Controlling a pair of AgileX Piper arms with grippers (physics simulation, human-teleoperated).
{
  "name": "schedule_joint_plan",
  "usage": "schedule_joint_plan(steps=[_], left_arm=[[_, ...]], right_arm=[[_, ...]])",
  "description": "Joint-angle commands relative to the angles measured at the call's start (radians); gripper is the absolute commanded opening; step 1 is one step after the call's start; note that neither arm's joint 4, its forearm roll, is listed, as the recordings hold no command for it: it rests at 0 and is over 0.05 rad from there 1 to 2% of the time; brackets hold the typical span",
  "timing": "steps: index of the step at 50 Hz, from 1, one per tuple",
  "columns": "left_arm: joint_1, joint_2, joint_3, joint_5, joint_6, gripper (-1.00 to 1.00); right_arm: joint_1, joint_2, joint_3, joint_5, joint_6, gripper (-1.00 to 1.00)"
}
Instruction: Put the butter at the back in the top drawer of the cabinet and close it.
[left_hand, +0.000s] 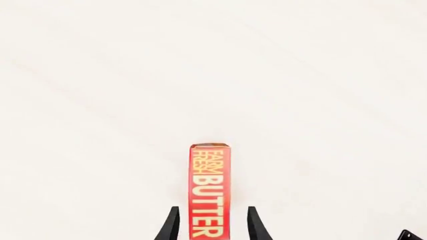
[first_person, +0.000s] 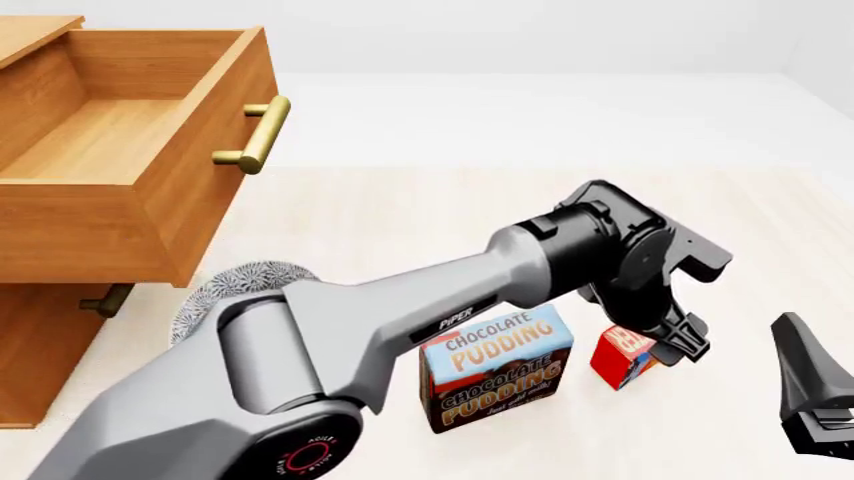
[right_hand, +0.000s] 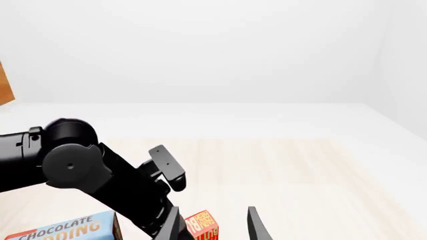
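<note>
The left hand (left_hand: 212, 225) is hanging over the butter (first_person: 622, 355), its two fingers spread open with the red box standing between them and gaps on both sides, so nothing is gripped yet. The butter is standing on the pale surface (first_person: 441, 220), just beside the chocolate pudding box (first_person: 497, 368) and behind it as the front view looks, well apart from the cabinet (first_person: 40, 330) at the left. The top drawer (first_person: 127, 150) is standing pulled out, its brass handle (first_person: 256, 135) facing the boxes and its inside bare, so the opening step looks done and the pickup is the step in hand. The right hand (right_hand: 212, 225) is waiting nearby with its fingers parted and holding nothing; the butter shows low in its view. Next, I judge, the left hand is needing to close squarely on the narrow sides of the box, lift it clear of the pudding box without knocking it, and carry it across and up over the drawer's front before letting go.
</note>
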Motion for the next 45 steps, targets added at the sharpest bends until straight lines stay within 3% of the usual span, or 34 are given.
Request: schedule_joint_plan(steps=[1,45], left_arm=[[0.0,0.014,-0.014,0.003,-0.006,1.0],[0.003,0.04,-0.015,-0.01,-0.023,1.0]], right_arm=[[0.0,0.0,0.0,0.0,0.0,1.0],[0.0,0.0,0.0,0.0,0.0,1.0]])
